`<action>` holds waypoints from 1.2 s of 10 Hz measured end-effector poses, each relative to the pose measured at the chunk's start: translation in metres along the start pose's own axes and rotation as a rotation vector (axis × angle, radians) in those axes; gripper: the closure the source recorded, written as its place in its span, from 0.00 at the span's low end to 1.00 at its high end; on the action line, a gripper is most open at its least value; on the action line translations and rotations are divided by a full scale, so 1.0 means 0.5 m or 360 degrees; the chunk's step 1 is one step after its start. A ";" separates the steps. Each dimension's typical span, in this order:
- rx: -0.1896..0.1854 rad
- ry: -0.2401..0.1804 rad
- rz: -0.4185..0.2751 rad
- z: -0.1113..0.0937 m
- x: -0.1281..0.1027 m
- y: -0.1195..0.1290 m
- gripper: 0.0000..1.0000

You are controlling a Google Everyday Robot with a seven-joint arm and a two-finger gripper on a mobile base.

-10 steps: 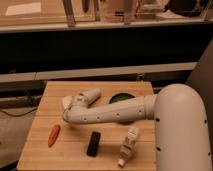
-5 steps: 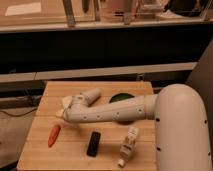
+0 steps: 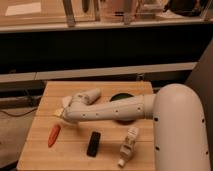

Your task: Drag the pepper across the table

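1. Here, the big white arm (image 3: 110,110) reaches from the right side across the middle of the tabletop (image 3: 75,159), toward its left side.
2. The claw (image 3: 59,113) is at the left end of the arm, low over the left part of the tabletop.
3. The claw is wide open.
4. The pepper (image 3: 53,135) lies flat on the tabletop near the left edge, just in front of the claw. It is orange-red and thin, and it lies a bit slanted.
5. The claw is very close to the pepper's far end, but I cannot tell if they touch.
6. A black bar (image 3: 93,143) lies to the right of the pepper, in front of the arm, and apart from both.
7. A white bottle (image 3: 128,146) lies on its side further right, near the front edge.
8. A dark round thing (image 3: 121,97) sits behind the arm, partly hidden by it.
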State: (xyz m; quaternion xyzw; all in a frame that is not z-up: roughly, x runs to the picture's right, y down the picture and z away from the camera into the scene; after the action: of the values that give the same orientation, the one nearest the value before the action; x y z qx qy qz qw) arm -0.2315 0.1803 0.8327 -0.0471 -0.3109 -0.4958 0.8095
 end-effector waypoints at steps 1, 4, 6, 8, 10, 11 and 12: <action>-0.0015 -0.0023 0.0000 0.004 -0.004 -0.003 0.20; -0.0055 -0.0088 -0.0005 0.014 -0.015 -0.018 0.20; -0.0074 -0.0134 -0.0001 0.018 -0.016 -0.023 0.20; -0.0078 -0.0195 0.0013 0.021 -0.015 -0.025 0.20; -0.0071 -0.0262 0.0034 0.022 -0.012 -0.027 0.20; -0.0062 -0.0294 0.0048 0.023 -0.011 -0.027 0.20; -0.0052 -0.0323 0.0063 0.024 -0.011 -0.027 0.20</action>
State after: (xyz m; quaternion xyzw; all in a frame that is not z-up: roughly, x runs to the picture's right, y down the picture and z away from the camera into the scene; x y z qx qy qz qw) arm -0.2500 0.1825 0.8363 -0.1163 -0.3822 -0.4774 0.7827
